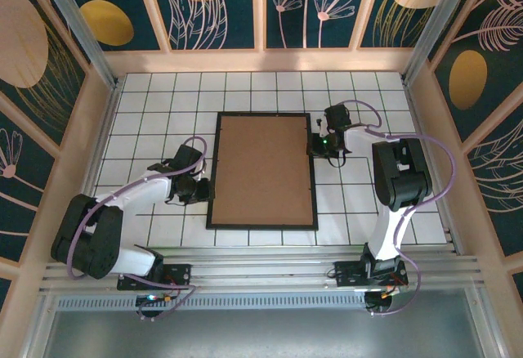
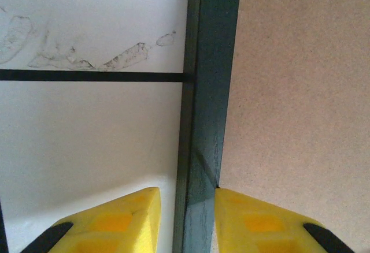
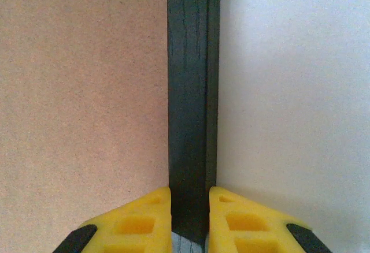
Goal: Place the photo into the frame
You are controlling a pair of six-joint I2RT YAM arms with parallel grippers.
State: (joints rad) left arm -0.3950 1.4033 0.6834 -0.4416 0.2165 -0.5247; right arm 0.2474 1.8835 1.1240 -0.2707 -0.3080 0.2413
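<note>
The black frame lies flat in the middle of the tiled table, and a plain brown backing board covers its whole opening. The photo is hidden. My left gripper is at the frame's left rail. It is part shut and astride the rail: the right finger touches the inner edge by the board, and a narrow gap stays at the left finger. My right gripper is shut on the frame's right rail, both yellow fingers pressed against it.
The white tiled tabletop has black grid lines and wooden walls on three sides. An aluminium rail runs along the near edge by the arm bases. Dark smudges mark a tile left of the frame.
</note>
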